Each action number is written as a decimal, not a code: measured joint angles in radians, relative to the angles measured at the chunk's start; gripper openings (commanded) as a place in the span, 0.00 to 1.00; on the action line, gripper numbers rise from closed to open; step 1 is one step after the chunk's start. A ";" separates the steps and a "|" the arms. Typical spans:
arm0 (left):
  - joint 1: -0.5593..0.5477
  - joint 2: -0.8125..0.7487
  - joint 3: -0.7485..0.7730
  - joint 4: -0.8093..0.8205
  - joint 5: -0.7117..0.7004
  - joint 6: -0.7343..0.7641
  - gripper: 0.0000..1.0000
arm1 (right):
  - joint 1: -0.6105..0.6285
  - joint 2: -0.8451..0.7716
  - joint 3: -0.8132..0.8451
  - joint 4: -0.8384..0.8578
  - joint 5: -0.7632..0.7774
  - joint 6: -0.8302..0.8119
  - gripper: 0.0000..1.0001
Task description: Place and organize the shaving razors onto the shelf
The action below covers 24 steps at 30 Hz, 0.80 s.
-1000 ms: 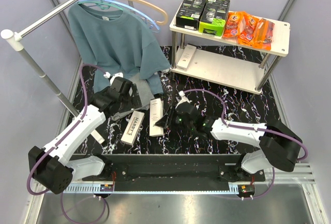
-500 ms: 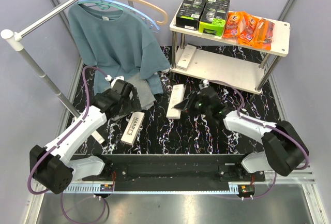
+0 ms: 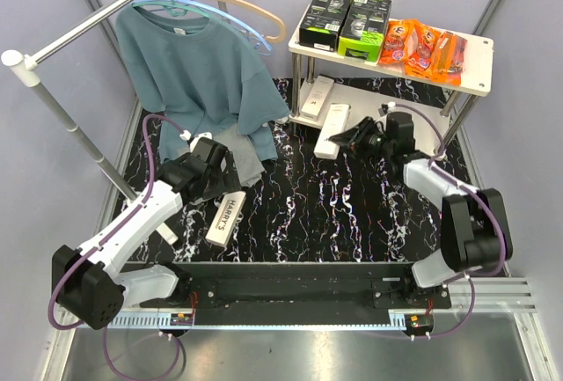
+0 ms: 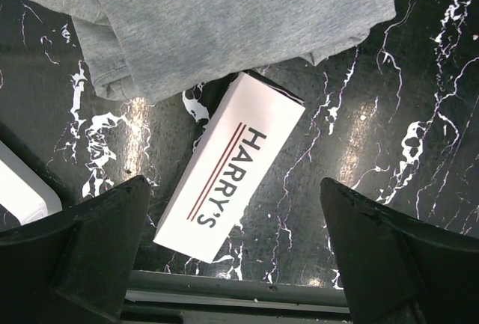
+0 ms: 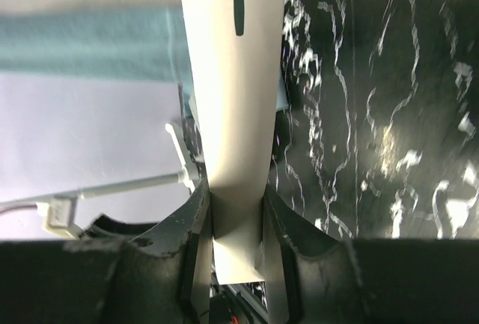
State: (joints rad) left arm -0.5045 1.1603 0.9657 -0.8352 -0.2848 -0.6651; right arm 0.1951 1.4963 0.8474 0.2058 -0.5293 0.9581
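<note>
Right fingers (image 5: 196, 215) pinch a slim white box (image 5: 232, 99) at the lower board of the shelf (image 3: 365, 99).
Held by one end so its length can slide in; left fingers (image 4: 90, 257) hang spread over the HARRY'S box (image 4: 232, 174) on the near-left surface (image 4: 359, 114).

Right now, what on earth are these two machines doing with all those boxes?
Two robot arms are stocking razor packs onto a small two-tier shelf. The right hand is clamped on a slim white box, holding it at the front-left edge of the lower tier, where another white box already lies. The left hand hangs open above a HARRY'S box on the table, not gripping it. Black-and-green boxes and orange packs sit on the top tier.
</note>
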 measured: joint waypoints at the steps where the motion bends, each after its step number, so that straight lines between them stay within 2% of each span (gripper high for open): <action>1: 0.000 0.000 -0.003 0.000 0.000 0.000 0.99 | -0.023 0.028 0.022 0.006 -0.021 0.000 0.17; 9: 0.000 0.000 -0.016 0.007 0.005 0.000 0.99 | -0.128 0.232 0.119 0.098 -0.138 0.037 0.17; 24: -0.002 0.000 -0.024 0.022 0.016 0.003 0.99 | -0.165 0.459 0.321 0.106 -0.174 0.062 0.19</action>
State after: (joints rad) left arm -0.5064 1.1603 0.9417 -0.8131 -0.2684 -0.6624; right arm 0.0299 1.9556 1.1687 0.3122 -0.7029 1.0199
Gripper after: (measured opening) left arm 0.988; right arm 0.318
